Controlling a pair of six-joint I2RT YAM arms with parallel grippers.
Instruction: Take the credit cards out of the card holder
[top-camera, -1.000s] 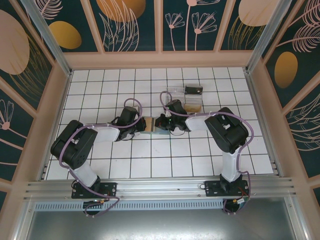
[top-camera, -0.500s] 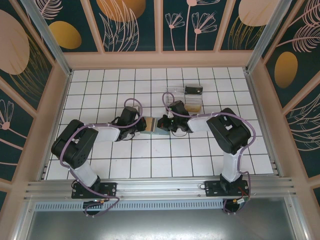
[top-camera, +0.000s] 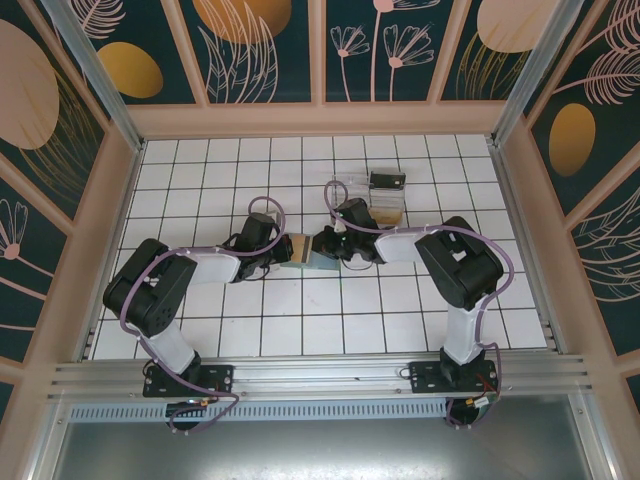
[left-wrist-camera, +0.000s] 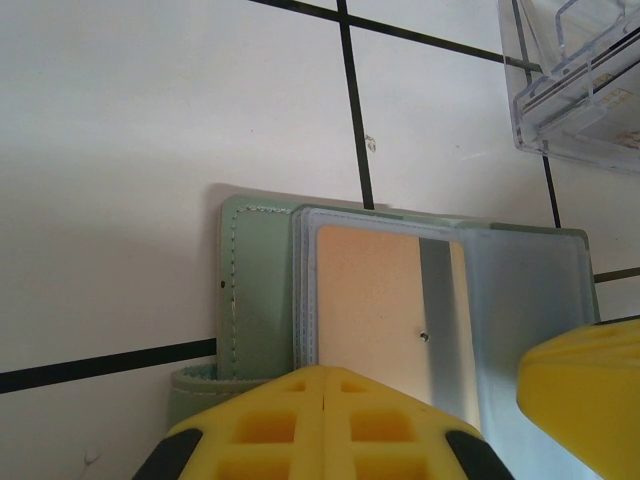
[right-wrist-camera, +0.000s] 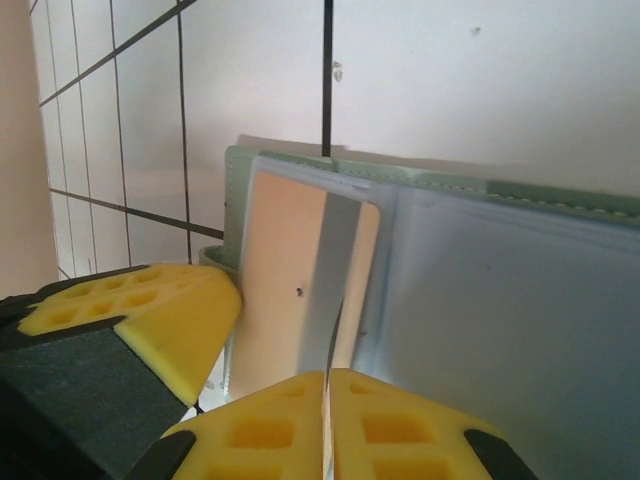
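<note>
While the left gripper (left-wrist-camera: 325, 375) and right gripper (right-wrist-camera: 325, 380) are pressed, fingers together, onto the card holder (left-wrist-camera: 255, 290), cards (left-wrist-camera: 370, 300) may be pinned inside.

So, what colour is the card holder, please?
Pale grey-green card holder, clearest in left wrist view.
</note>
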